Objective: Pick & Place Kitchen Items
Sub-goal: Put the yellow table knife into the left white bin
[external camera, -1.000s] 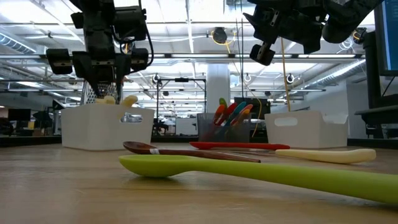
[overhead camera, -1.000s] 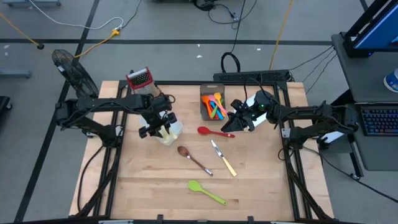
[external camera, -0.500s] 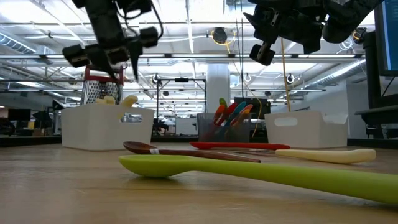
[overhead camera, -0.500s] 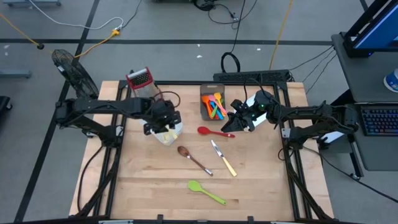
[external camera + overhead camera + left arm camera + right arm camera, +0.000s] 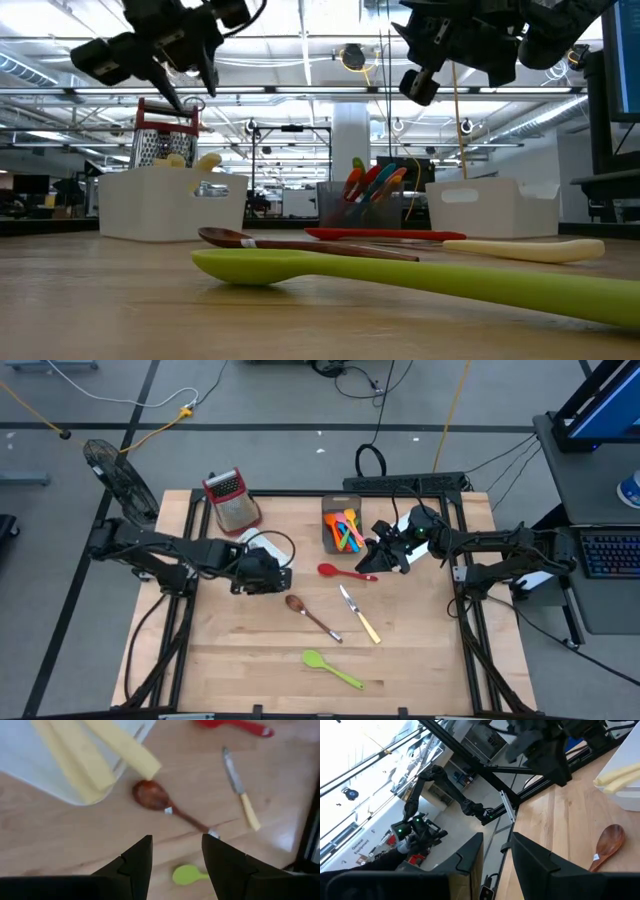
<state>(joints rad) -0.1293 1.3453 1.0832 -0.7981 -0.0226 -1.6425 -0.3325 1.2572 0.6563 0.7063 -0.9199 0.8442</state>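
Observation:
On the wood table lie a brown spoon point(image 5: 310, 617), a red spoon point(image 5: 343, 571), a yellow-handled knife point(image 5: 358, 612) and a green spoon point(image 5: 332, 669). More coloured utensils stand in a dark bin point(image 5: 328, 510) at the far side. Pale yellow utensils rest in a white bin point(image 5: 30, 760). My left gripper point(image 5: 177, 855) hangs open above the table beside that bin, tipped down toward the brown spoon point(image 5: 165, 805), with nothing between its fingers. My right gripper point(image 5: 497, 850) hovers open and empty near the dark bin, above the red spoon's handle end.
A red-topped metal grater point(image 5: 232, 500) stands at the far left, behind the white bin point(image 5: 170, 205). A second white bin point(image 5: 490, 205) shows beyond the dark one in the low view. Black frame rails point(image 5: 300, 493) border the table.
My left gripper has swung away from above the white bin toward the table's near edge, has risen a little and has rolled about its own axis, staying open. Nothing on the table has moved.

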